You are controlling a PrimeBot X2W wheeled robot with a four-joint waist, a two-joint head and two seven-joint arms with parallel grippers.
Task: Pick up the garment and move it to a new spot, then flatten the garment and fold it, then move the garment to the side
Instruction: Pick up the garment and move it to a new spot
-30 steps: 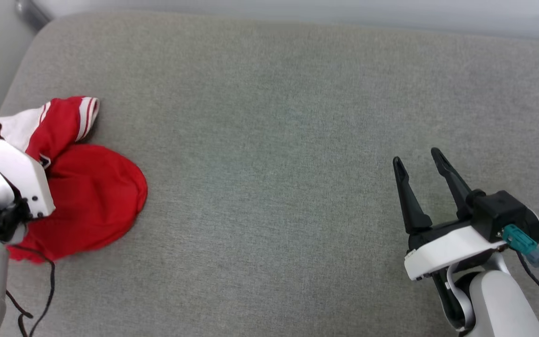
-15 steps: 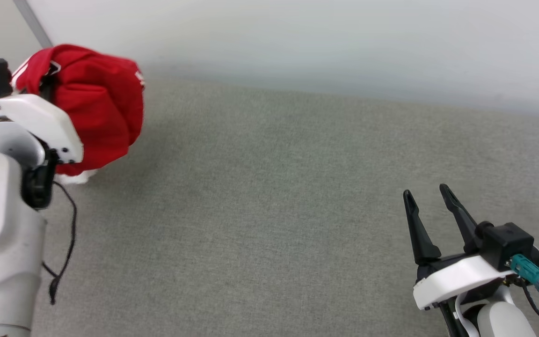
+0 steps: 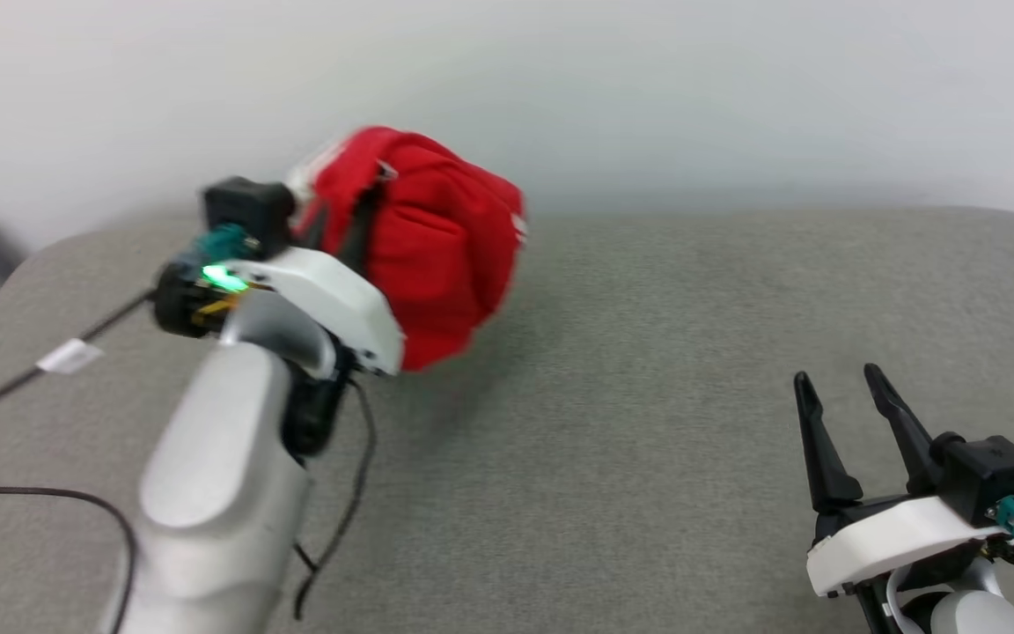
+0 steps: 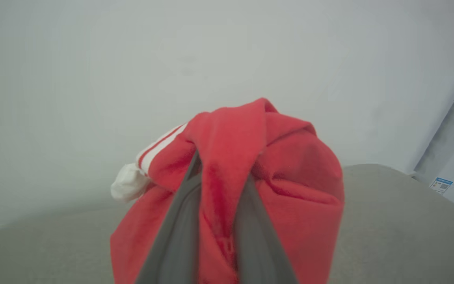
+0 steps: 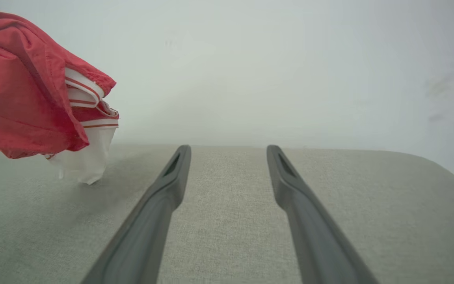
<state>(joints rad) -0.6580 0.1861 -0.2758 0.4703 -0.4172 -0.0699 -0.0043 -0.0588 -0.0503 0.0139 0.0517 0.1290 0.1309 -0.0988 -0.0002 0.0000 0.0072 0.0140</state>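
The garment [image 3: 445,246] is a bunched red bundle hanging above the grey padded surface [image 3: 648,370], held up by my left gripper [image 3: 359,220]. In the left wrist view the red fabric [image 4: 294,185] wraps around both fingers, and a fold is pinched between them at my left gripper [image 4: 224,169]. A striped sleeve band and a white sleeve [image 4: 126,185] poke out to its left. From the right wrist the garment [image 5: 22,90] hangs at the upper left, with its white sleeve [image 5: 85,157] dangling just over the surface. My right gripper [image 3: 841,387] stands open and holds nothing, low at the right [image 5: 229,149].
The grey padded surface [image 5: 227,189] has a rounded edge at the far left and right. A pale wall [image 3: 648,88] rises behind it. Black cables [image 3: 340,528] trail from my left arm. A small blue-and-white label [image 4: 440,184] sits on a panel at the right.
My left gripper has lifted the garment off the surface and carried it up and to the right. The head camera has tilted and turned too. The right gripper stays open.
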